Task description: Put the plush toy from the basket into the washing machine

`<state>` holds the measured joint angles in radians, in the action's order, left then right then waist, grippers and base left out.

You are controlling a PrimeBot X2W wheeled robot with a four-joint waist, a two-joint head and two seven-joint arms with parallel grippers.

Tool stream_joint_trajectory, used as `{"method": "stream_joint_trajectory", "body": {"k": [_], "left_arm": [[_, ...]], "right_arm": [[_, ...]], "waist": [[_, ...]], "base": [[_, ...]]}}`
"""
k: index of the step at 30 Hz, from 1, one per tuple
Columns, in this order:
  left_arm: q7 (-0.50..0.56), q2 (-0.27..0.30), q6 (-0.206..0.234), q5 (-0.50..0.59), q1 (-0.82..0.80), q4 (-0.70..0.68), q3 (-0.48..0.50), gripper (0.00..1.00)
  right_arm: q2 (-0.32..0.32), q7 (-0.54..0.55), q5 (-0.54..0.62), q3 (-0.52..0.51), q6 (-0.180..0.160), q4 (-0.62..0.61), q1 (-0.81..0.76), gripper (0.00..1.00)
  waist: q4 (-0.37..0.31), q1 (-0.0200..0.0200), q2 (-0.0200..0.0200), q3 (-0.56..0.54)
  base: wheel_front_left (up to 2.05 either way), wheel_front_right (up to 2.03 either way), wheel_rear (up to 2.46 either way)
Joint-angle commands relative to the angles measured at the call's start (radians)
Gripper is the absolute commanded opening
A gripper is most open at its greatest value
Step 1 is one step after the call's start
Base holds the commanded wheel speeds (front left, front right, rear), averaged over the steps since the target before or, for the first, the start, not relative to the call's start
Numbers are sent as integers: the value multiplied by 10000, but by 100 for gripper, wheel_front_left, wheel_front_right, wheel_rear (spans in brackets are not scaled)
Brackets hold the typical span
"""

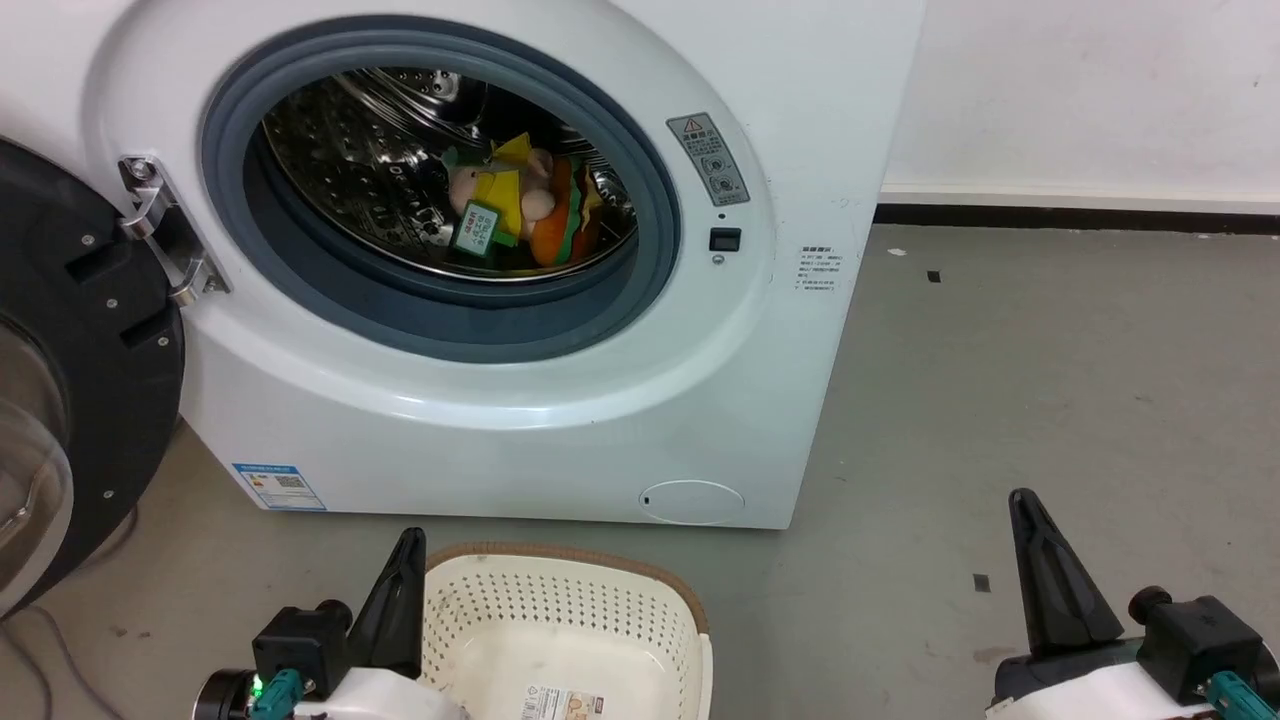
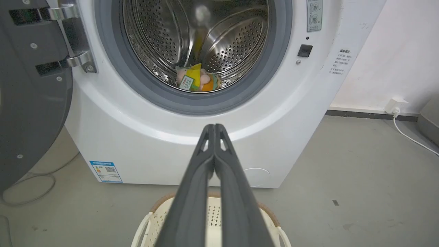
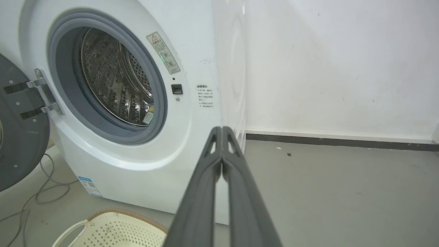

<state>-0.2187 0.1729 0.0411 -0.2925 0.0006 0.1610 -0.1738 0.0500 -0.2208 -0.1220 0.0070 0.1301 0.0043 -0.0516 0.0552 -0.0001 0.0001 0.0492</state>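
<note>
Tapered jaws; plush toy [image 1: 520, 205] in perforated drum [image 1: 360, 160].

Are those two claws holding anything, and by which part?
Nothing. The left gripper and right gripper are both shut and empty; the plush toy lies inside the washing machine.

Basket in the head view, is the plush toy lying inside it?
No, the plush toy lies inside the washing machine, not in the basket.

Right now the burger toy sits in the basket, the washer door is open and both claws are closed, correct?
Not quite. The plush toy lies in the drum of the washing machine, not in the basket, as the head view shows. The door is open, and the left gripper and right gripper are both shut.
</note>
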Motion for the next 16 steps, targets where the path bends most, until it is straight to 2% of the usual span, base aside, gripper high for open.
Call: {"method": "stream_joint_trajectory", "body": {"k": [1, 16], "left_arm": [[60, -42, -20, 107, -1, -87, 79, 0], [366, -212, -76, 511, -2, -305, 317, 0]], "right_arm": [[0, 62, 109, 1, 1, -7, 81, 0], [1, 370, 268, -9, 2, -12, 143, 0]], "waist": [[-5, 1, -1, -4], [-83, 1, -1, -74]], "base": [[0, 0, 0], [0, 0, 0]]}}
